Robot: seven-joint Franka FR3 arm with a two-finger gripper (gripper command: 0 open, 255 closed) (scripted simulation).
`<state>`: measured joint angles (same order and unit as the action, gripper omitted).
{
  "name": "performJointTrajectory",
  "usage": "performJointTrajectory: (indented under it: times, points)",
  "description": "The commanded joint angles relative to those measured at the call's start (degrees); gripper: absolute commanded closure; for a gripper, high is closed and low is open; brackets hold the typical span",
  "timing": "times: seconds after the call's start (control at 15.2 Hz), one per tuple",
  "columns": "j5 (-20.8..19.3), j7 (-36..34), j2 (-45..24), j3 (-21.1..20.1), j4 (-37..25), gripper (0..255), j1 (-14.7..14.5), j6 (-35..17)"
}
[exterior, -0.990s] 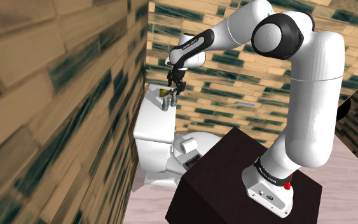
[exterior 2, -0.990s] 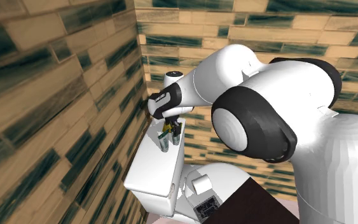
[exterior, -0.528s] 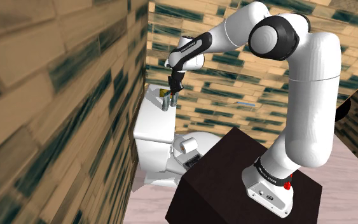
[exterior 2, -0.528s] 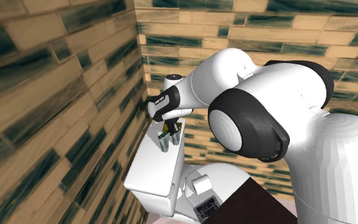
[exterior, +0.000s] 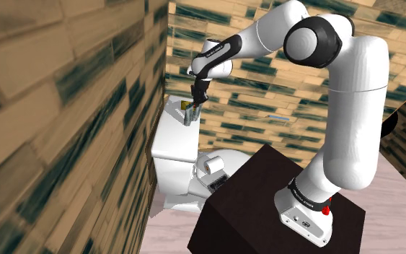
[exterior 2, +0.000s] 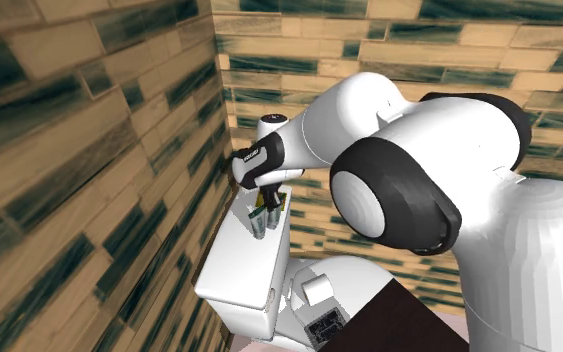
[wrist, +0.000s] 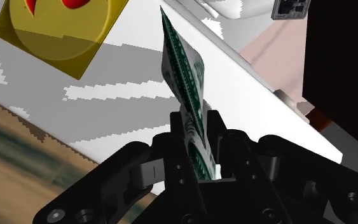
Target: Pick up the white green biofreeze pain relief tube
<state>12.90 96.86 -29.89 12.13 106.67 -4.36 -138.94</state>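
A white and green tube point(wrist: 182, 76) stands on the white toilet tank lid point(wrist: 254, 89). My black gripper point(wrist: 196, 137) is shut on the tube's near end, with both fingers pressed against its flat sides. In the shoulder view the gripper point(exterior: 196, 97) points down over the tube point(exterior: 189, 114) at the far end of the tank. The second exterior view has the gripper point(exterior 2: 269, 200) above the tube point(exterior 2: 259, 222) on the lid, close to the brick wall.
A yellow box point(wrist: 63, 25) with a red mark lies on the lid just beyond the tube. The toilet tank point(exterior: 174, 144) sits against the brick wall point(exterior: 71, 108). A paper roll point(exterior: 213, 164) rests on the toilet below. The dark stand point(exterior: 266, 195) is at the lower right.
The fingers stood apart around the tube a second ago and have since closed on it. The arm has barely shifted.
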Motion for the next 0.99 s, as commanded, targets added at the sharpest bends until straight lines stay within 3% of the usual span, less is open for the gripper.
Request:
performJointTrajectory:
  times: [0.0, 0.92]
  points:
    - [-0.3, -0.3, 0.8, 0.2, -0.1, 255, -0.2, 0.9]
    - [-2.5, -1.9, 6.5, 1.5, -1.6, 255, -1.0, 7.9]
